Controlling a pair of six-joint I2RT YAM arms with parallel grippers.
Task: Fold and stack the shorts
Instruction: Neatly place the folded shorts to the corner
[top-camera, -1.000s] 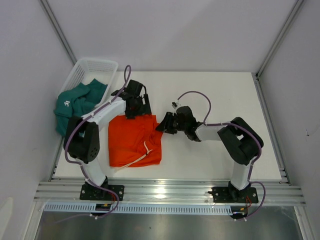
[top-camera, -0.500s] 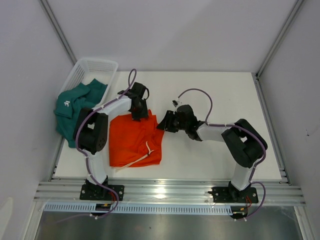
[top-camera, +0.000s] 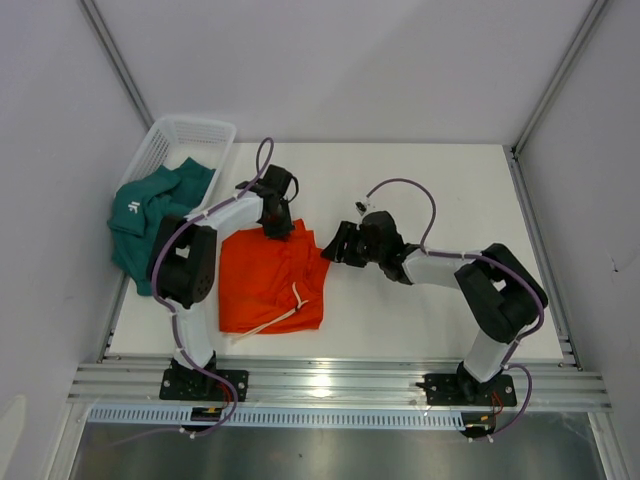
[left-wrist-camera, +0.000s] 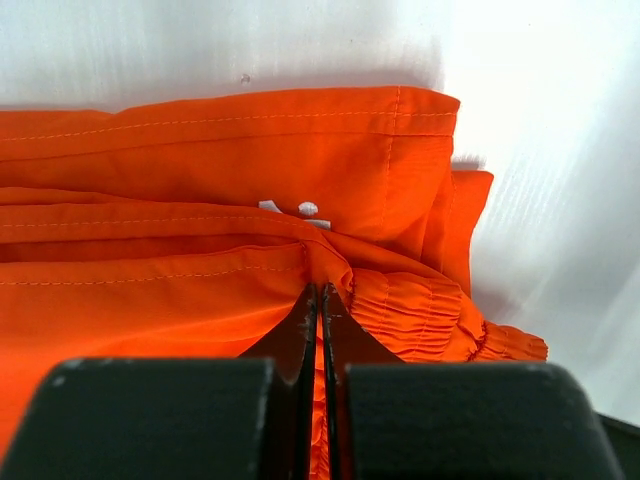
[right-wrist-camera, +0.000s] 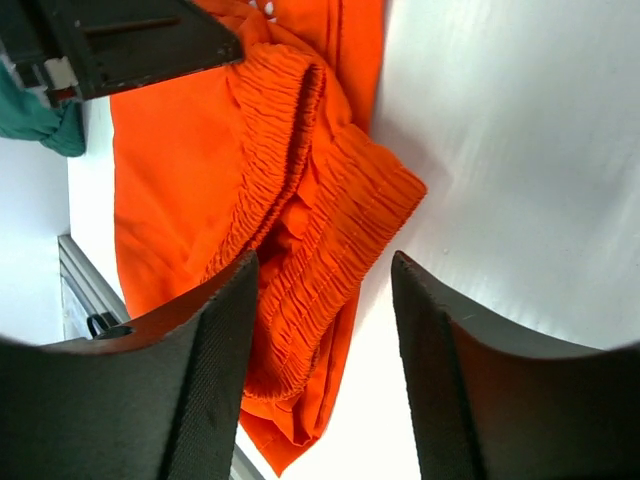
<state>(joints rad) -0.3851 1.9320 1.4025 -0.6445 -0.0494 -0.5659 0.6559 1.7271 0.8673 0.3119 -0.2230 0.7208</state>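
The orange shorts (top-camera: 265, 285) lie roughly folded on the white table, their white drawstring trailing toward the front. My left gripper (top-camera: 277, 226) sits at their far edge, shut on a pinched ridge of orange fabric (left-wrist-camera: 200, 170) beside the gathered waistband (left-wrist-camera: 420, 310). My right gripper (top-camera: 334, 246) hovers at their far right corner, open; the elastic waistband (right-wrist-camera: 300, 200) lies loose below and between its fingers (right-wrist-camera: 215, 380). The teal shorts (top-camera: 150, 205) spill from the basket at the left, touched by neither gripper.
A white mesh basket (top-camera: 200, 135) stands at the far left corner, half over the table's edge. White table (top-camera: 450, 190) stretches to the right and behind the arms. An aluminium rail (top-camera: 330, 385) runs along the near edge.
My left gripper moved onto the far edge of the orange shorts and closed on the fabric. My right gripper opened wider and drew back slightly to the right.
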